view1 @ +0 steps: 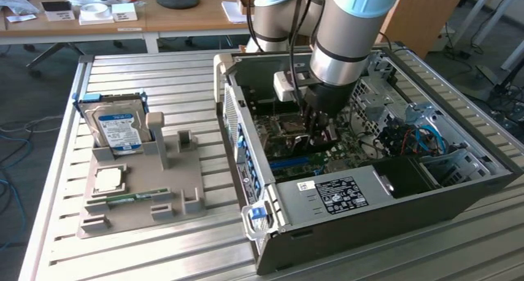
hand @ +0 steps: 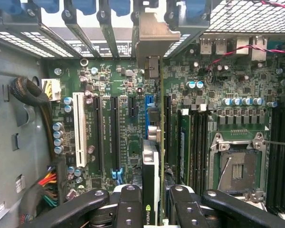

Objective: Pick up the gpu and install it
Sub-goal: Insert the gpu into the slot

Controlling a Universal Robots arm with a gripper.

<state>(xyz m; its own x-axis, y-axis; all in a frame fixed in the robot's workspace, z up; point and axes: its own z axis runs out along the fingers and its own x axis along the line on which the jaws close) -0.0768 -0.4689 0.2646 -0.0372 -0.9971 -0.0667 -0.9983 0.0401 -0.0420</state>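
The gpu point(hand: 152, 156) stands on edge between my fingers point(hand: 128, 204), a thin card with a black face and a logo near the grip. Its silver end bracket point(hand: 152, 40) reaches the rear slot openings of the case. My gripper point(hand: 152, 197) is shut on the card, holding it over the green motherboard point(hand: 109, 118) in line with the long black slots. Whether its edge sits in a slot I cannot tell. In the exterior view my gripper point(view1: 315, 126) is lowered into the open computer case point(view1: 369, 195), with the dark gpu point(view1: 318, 143) below it.
A white slot point(hand: 79, 128), an empty processor socket point(hand: 237, 166) and cable bundles point(hand: 42, 190) surround the card. At the exterior view's left a grey fixture point(view1: 139, 189) holds a blue-labelled hard drive point(view1: 119, 130), a processor chip point(view1: 109, 178) and a green memory stick point(view1: 131, 198).
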